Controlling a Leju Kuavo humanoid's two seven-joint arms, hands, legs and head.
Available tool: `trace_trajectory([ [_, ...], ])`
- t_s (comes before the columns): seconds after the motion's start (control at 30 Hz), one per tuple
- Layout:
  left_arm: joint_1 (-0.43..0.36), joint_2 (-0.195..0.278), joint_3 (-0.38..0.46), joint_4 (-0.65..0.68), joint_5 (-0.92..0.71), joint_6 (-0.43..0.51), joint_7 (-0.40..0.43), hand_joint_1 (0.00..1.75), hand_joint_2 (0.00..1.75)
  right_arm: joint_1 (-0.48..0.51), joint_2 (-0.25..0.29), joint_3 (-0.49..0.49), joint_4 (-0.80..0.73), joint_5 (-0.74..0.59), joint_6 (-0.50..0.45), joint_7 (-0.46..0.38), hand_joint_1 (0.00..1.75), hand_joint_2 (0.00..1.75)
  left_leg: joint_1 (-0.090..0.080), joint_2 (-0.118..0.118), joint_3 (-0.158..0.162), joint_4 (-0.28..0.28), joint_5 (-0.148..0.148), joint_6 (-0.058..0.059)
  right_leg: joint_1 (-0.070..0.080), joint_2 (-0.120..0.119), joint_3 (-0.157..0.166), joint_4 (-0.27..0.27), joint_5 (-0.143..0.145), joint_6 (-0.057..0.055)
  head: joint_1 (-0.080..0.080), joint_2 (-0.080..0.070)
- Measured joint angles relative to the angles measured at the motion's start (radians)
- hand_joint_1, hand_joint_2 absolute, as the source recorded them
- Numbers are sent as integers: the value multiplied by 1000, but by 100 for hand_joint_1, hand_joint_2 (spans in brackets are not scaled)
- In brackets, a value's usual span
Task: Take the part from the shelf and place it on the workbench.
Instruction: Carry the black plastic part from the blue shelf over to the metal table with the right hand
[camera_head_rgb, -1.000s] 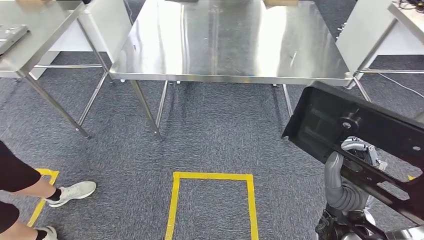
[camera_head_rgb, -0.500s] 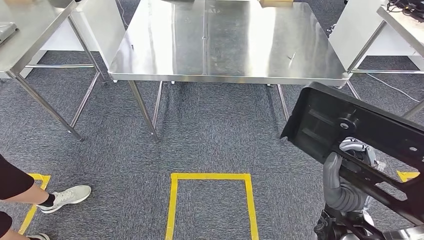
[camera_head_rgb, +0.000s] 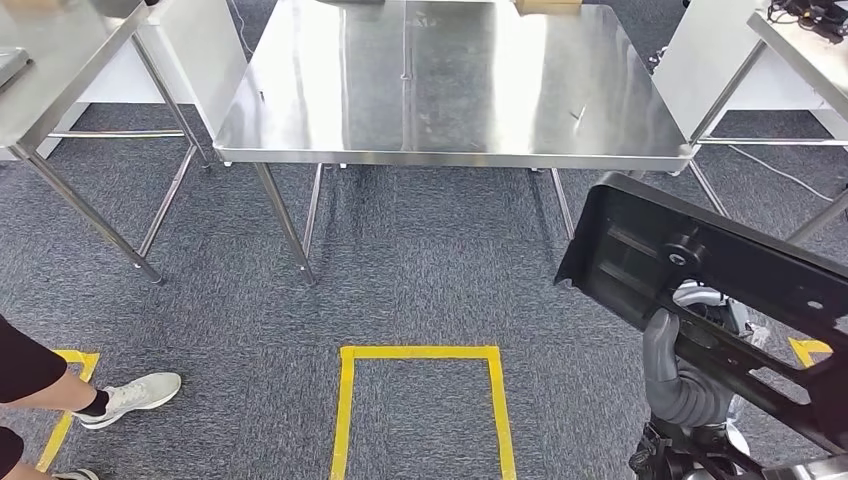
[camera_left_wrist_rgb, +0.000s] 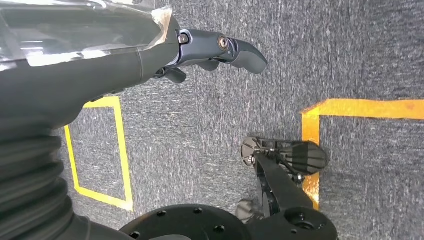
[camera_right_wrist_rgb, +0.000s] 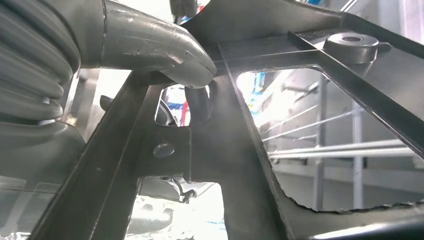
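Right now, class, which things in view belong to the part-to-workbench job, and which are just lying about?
Job:
black part
right robot hand holding it
steel workbench

Lying about:
yellow floor tape
person's white shoe
side table
left robot hand

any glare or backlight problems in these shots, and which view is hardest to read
Head view: ceiling light glares in streaks off the steel workbench, though edges stay sharp. Right wrist view is hardest: bright backlight through the openings of the black part leaves it near silhouette, with the right hand close and soft. Left wrist view: evenly lit, left hand clear against the carpet.
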Motion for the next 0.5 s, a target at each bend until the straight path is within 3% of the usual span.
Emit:
trace_trajectory([
  [0.03,0,-1,0,0,0,0,0,0,175,1,-1,0,0,0,0,0,175,175,1,2,1,0,-1,-3,-1,-1,-14,27,-4,5,0,0],
  [0.07,0,-1,0,0,0,0,0,0,175,2,-2,0,1,0,0,0,175,175,3,3,2,1,-3,-8,-3,-3,-6,10,9,14,0,0],
  [0.13,0,-2,0,0,0,0,1,0,175,2,-3,0,1,0,0,0,175,175,9,3,6,10,-11,-25,-12,-13,60,-120,63,38,1,0],
  [0.17,0,-1,1,0,0,1,1,0,175,2,-3,0,1,0,0,0,175,175,10,3,5,18,-19,-36,-13,-16,93,-181,84,42,3,0],
  [0.2,0,0,1,-1,0,2,1,0,175,2,-3,1,2,0,0,0,175,175,9,3,3,25,-25,-46,-14,-18,113,-219,95,38,4,0],
  [0.27,0,1,3,-1,1,4,2,0,175,2,-4,1,3,0,1,0,175,175,8,4,2,32,-31,-60,-9,-15,118,-225,95,15,5,0],
  [0.37,-1,-1,4,-1,2,8,2,0,175,1,-5,0,4,0,2,-1,175,175,15,4,-6,53,-47,-69,-9,-10,116,-220,93,-11,2,0],
  [0.43,-2,-1,4,-1,2,10,2,0,175,0,-5,1,4,0,3,-1,175,175,16,2,-54,147,-98,-72,-6,-9,118,-220,90,-22,0,0],
  [0.5,-1,-2,5,-1,2,13,2,0,175,-1,-5,1,6,0,3,-1,175,175,15,2,-132,281,-149,-71,2,-9,119,-220,87,-30,-2,0],
])
